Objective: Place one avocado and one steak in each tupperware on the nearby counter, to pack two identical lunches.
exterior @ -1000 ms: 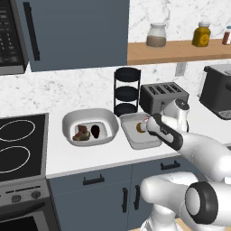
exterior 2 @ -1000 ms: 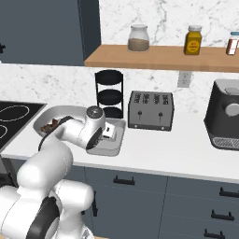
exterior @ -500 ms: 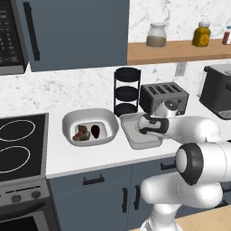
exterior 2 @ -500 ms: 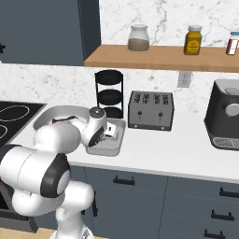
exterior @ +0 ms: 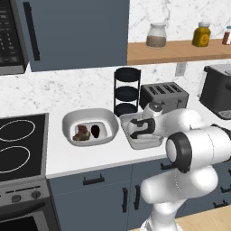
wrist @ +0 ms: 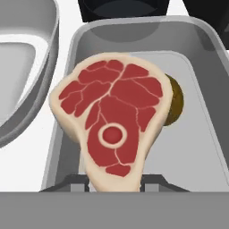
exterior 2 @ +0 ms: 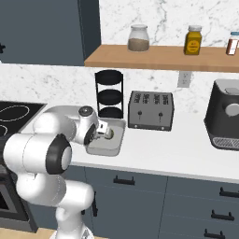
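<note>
Gripper (exterior: 134, 129) clamped on steak (wrist: 111, 130), holding it flat over grey tupperware (wrist: 203, 147), inside its rim. Avocado (wrist: 173, 100) lies on the tupperware floor behind the steak. Second tupperware (exterior: 68, 125) sits just left on the counter (exterior: 81, 157), holding steak and avocado. Black tiered rack (exterior: 127, 90) just behind; toaster (exterior 2: 151, 109) near right.

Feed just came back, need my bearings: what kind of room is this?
A home kitchen, rendered: a white counter over blue-grey drawers, a black stovetop to one side, and a toaster against the marble wall.

Glossy white arm (exterior: 194, 149), dark joints
</note>
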You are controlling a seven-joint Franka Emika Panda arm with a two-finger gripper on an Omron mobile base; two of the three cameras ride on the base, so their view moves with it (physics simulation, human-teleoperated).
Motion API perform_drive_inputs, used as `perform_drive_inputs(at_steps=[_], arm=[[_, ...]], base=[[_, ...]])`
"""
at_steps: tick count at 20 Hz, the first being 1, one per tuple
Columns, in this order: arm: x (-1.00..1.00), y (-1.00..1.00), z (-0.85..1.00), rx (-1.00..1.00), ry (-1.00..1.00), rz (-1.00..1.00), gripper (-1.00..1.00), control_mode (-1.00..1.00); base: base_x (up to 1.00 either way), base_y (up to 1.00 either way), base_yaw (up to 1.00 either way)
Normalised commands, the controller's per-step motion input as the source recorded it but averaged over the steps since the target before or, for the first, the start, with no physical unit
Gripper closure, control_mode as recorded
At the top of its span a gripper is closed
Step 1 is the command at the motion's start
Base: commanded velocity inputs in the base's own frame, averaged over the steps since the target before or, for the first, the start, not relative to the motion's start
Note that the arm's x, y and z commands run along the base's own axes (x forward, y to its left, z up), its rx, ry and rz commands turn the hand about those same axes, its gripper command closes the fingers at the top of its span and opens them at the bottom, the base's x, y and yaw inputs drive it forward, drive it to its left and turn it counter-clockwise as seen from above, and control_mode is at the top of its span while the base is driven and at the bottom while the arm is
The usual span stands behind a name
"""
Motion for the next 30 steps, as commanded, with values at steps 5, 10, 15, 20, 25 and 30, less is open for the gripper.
perform_drive_inputs(at_steps=[5,10,15,20,25,30], arm=[[-0.28,-0.49,0.0,0.15,-0.12,0.02,-1.0,-1.0],[-0.07,-0.21,0.08,0.14,-0.05,0.06,-1.0,-1.0],[-0.26,0.06,0.7,0.05,0.0,0.1,-1.0,-1.0],[-0.71,0.01,1.0,0.0,0.1,0.14,-1.0,-1.0],[-1.0,0.03,0.67,-0.12,0.23,0.16,-1.0,-1.0],[-1.0,0.02,0.66,-0.05,0.14,0.16,-1.0,-1.0]], base=[[0.0,0.0,0.0],[0.0,0.0,0.0],[0.0,0.0,0.0],[0.0,0.0,0.0],[0.0,0.0,0.0],[0.0,0.0,0.0]])
